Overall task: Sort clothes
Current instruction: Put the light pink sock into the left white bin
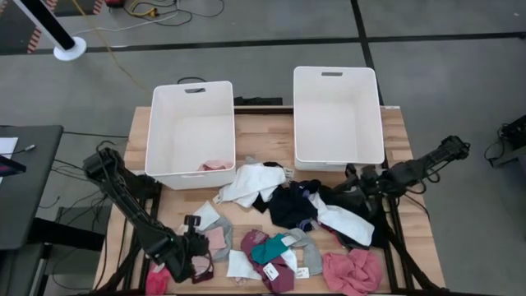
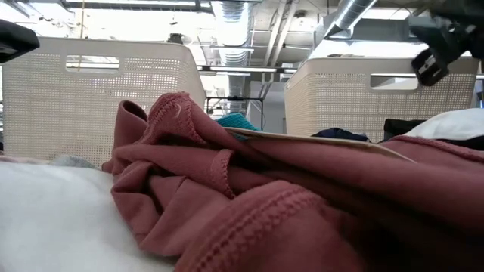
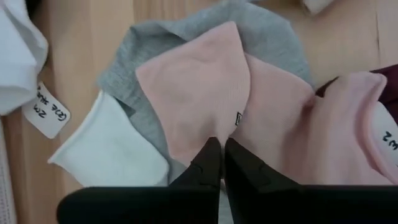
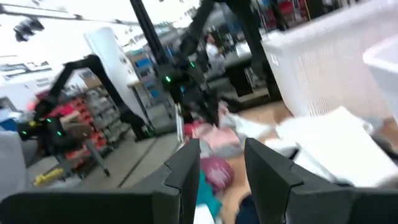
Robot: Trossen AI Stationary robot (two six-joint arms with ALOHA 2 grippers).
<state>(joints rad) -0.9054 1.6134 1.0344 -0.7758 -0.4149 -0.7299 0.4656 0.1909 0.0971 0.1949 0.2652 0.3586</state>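
Only wrist-close, left gripper (image 3: 221,149) on pink sock (image 3: 199,99)

Wooden worktop (image 1: 271,136) on grey concrete floor (image 1: 444,78). Dark seam lines (image 1: 359,25) cross floor beyond worktop's far edge. Yellow cable (image 1: 107,51) trails over floor past worktop's far left corner, near white round stand base (image 1: 70,50). Black desk (image 1: 25,185) left of worktop, paper at its edge. Above worktop, low view: open ceiling with silver ducts (image 2: 234,19), pipes, bright strip lights (image 2: 98,4). Right wrist view: blurred shelving with red items (image 4: 59,118) in room beyond worktop.
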